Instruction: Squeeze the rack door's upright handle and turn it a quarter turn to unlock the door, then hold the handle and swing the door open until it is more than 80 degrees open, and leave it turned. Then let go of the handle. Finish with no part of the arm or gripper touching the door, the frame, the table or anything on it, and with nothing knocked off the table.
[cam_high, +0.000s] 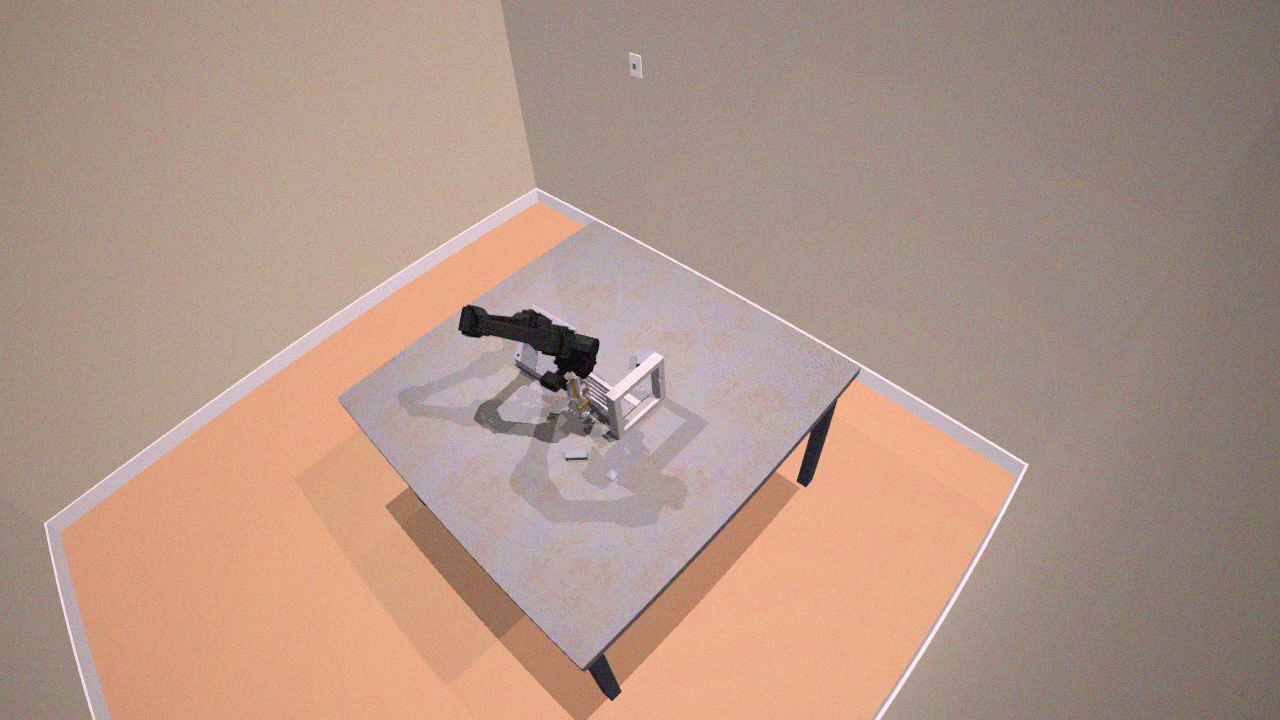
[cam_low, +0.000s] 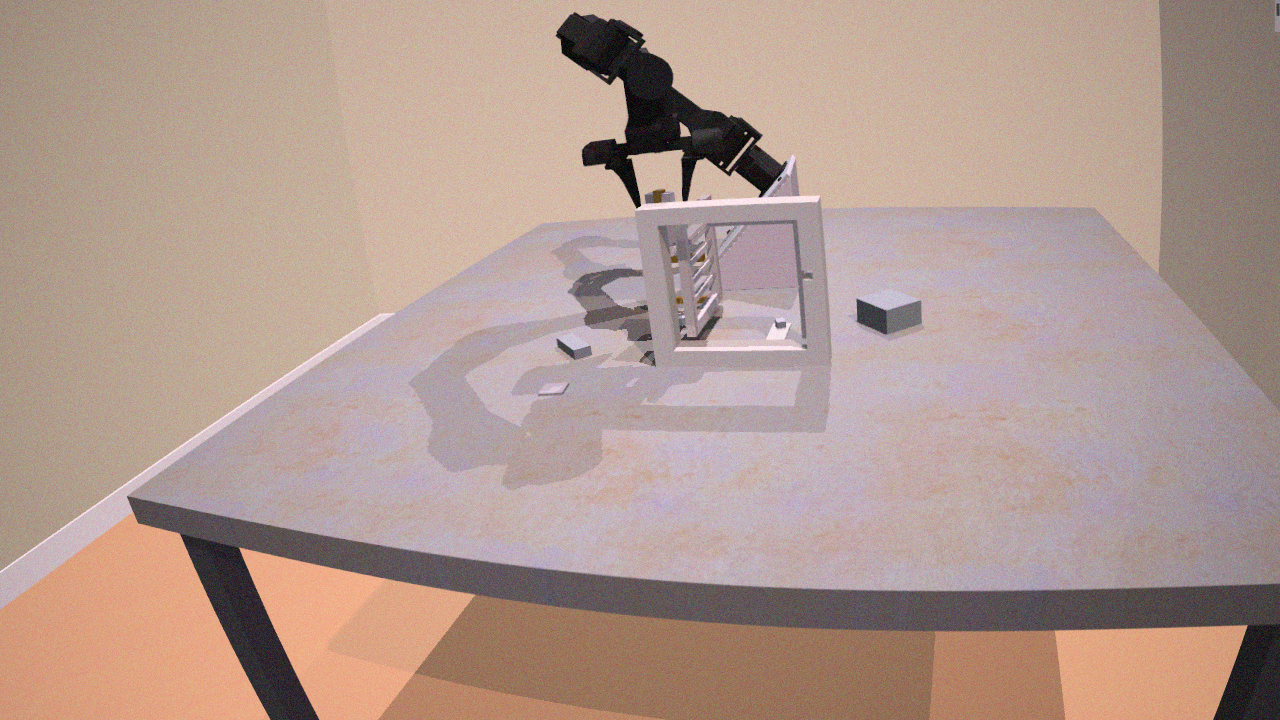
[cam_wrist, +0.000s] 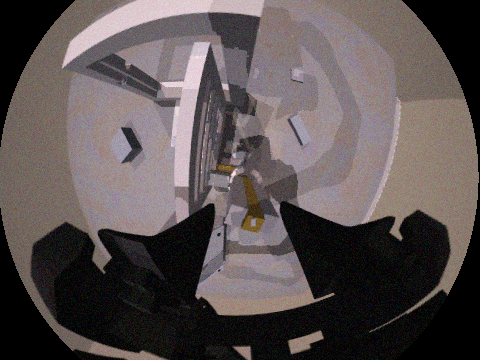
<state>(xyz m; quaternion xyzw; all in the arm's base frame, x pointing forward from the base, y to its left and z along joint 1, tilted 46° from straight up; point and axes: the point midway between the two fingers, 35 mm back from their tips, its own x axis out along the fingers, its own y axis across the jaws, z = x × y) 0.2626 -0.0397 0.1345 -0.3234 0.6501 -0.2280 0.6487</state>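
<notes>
The white rack frame (cam_high: 637, 376) (cam_low: 812, 295) (cam_wrist: 100, 37) stands upright on the table (cam_high: 572, 555) (cam_low: 895, 501). Its slatted door (cam_wrist: 187, 125) is swung far out, roughly at a right angle to the frame; the exact angle is hard to tell. The upright handle, grey with a gold top (cam_low: 658, 194) (cam_wrist: 253, 223), stands beside the door near its free end. My gripper (cam_low: 662, 203) (cam_wrist: 248, 207) is open, pointing down, with one finger on each side of the handle's top and visible gaps between. How far the handle is turned cannot be told, and its lower part is partly hidden.
A grey block (cam_low: 887, 313) (cam_wrist: 121, 146) lies beyond the frame's latch side. A small block (cam_high: 575, 457) (cam_low: 573, 345) (cam_wrist: 300, 131) and a flat tile (cam_high: 612, 475) (cam_low: 553, 389) (cam_wrist: 297, 75) lie on the hinge side. The white plate at my arm's base (cam_low: 760, 264) is behind the frame.
</notes>
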